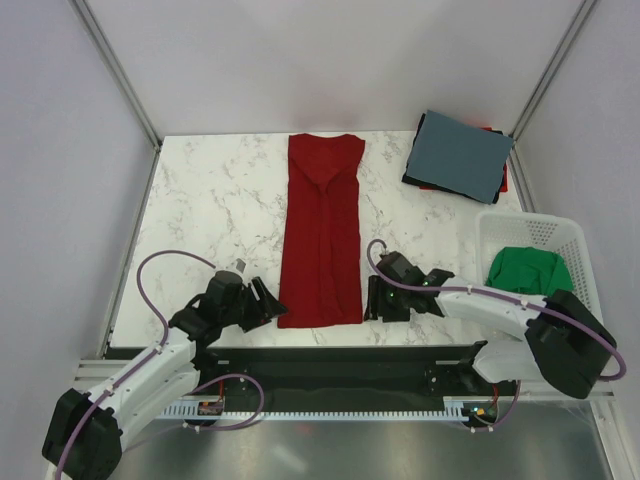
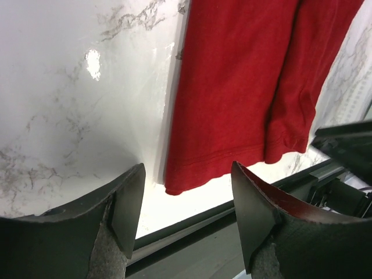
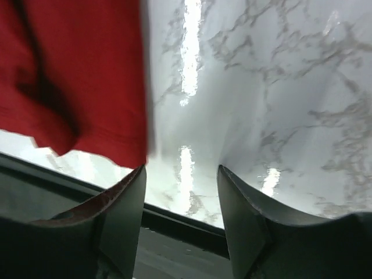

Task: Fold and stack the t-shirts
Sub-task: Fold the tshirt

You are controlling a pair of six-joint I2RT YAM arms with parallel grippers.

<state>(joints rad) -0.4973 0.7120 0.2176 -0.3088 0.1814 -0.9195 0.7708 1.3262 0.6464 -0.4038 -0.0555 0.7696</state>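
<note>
A bright red t-shirt (image 1: pixel 322 235) lies folded lengthwise into a long strip down the middle of the marble table (image 1: pixel 210 220), its hem at the near edge. My left gripper (image 1: pixel 267 303) sits just left of the hem's near-left corner. It is open, and the red cloth (image 2: pixel 244 87) lies just ahead of its empty jaws (image 2: pixel 186 212). My right gripper (image 1: pixel 373 300) sits just right of the hem's near-right corner, open and empty (image 3: pixel 181 209), with the red hem (image 3: pixel 75 70) by its left finger. A green t-shirt (image 1: pixel 528 270) lies in the basket.
A stack of folded tees, with a slate-blue one (image 1: pixel 460 155) on top of darker ones, sits at the back right. The white slatted basket (image 1: pixel 525 228) stands at the right edge. The table's near edge and a black rail (image 1: pixel 330 360) run right under both grippers.
</note>
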